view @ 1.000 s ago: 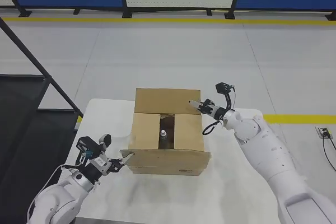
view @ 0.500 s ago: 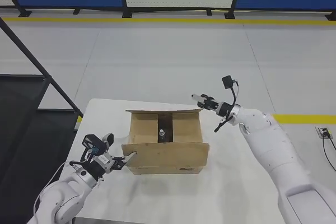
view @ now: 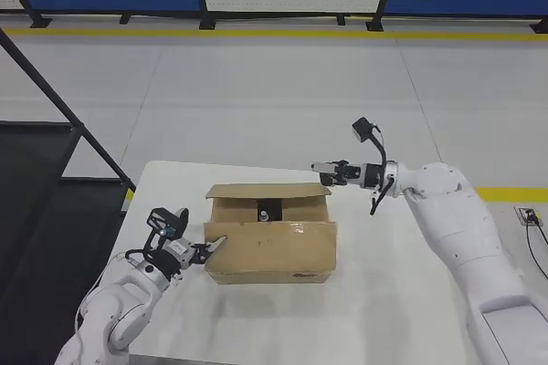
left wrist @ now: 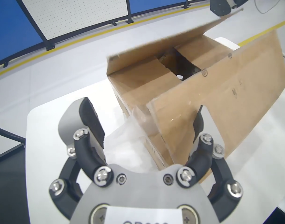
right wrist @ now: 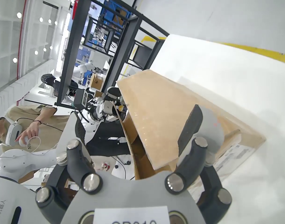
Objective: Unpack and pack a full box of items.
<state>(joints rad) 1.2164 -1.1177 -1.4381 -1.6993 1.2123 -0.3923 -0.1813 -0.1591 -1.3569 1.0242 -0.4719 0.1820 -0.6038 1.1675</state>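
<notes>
A brown cardboard box stands in the middle of the white table. Its two inner flaps lie shut with a gap between them, where a white bottle cap shows. The near long flap is tilted upward, and my left gripper is open at its left corner, one finger against the outer face. The far long flap stands raised. My right gripper is open at its right corner, one finger lying on the cardboard.
Clear plastic film lies on the table by the box's near left corner. A black metal frame stands left of the table. Bare tabletop lies right of and in front of the box.
Both long flaps have swung up from lying folded outward. My right gripper rose with the far flap's corner. My left gripper moved inward along the near flap.
</notes>
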